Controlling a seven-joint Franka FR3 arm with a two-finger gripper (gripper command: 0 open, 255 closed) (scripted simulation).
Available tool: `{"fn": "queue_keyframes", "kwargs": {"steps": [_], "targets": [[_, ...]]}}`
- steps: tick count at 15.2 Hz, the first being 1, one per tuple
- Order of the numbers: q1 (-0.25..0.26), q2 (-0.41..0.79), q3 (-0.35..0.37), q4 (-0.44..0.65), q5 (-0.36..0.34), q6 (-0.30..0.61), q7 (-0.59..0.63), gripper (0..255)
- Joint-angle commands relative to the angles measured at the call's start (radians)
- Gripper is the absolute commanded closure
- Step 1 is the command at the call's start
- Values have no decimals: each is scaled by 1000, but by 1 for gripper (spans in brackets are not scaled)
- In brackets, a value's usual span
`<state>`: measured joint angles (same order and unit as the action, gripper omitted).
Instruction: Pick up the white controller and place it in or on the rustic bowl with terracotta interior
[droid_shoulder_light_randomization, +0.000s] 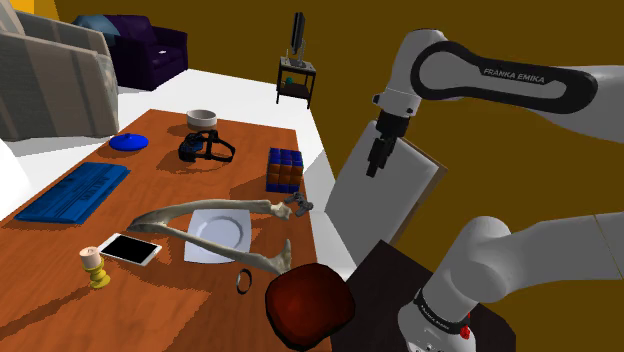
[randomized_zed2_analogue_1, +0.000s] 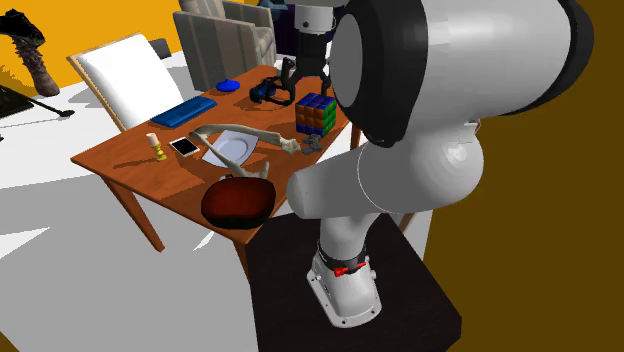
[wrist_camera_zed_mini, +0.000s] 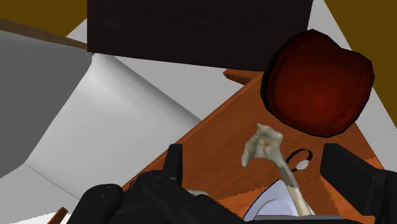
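High over table (droid_shoulder_light_randomization: 160, 190) edge, gripper (droid_shoulder_light_randomization: 377, 163) hangs pointing down, fingers spread, grasping nothing. Step in hand: approach; no grasp made yet. Controller (droid_shoulder_light_randomization: 297, 207), drawn grey, lies on table near that edge, just beside bone (droid_shoulder_light_randomization: 215, 213) end, in front of colour cube (droid_shoulder_light_randomization: 284, 170). Dark-red bowl (droid_shoulder_light_randomization: 310, 305) sits at table's near corner. Next move likely: descend, centre fingers over controller, close. Arm bent, elbow high, wrist vertical.
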<state>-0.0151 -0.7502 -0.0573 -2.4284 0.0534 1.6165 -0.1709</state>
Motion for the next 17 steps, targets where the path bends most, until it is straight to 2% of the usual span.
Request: {"fn": "queue_keyframes", "kwargs": {"steps": [1,9,17], "targets": [[0,0,0,0,0,0,0,0],[-21,216,-4,-57,0,303,34,0],[-38,497,-16,-19,9,575,62,0]]}}
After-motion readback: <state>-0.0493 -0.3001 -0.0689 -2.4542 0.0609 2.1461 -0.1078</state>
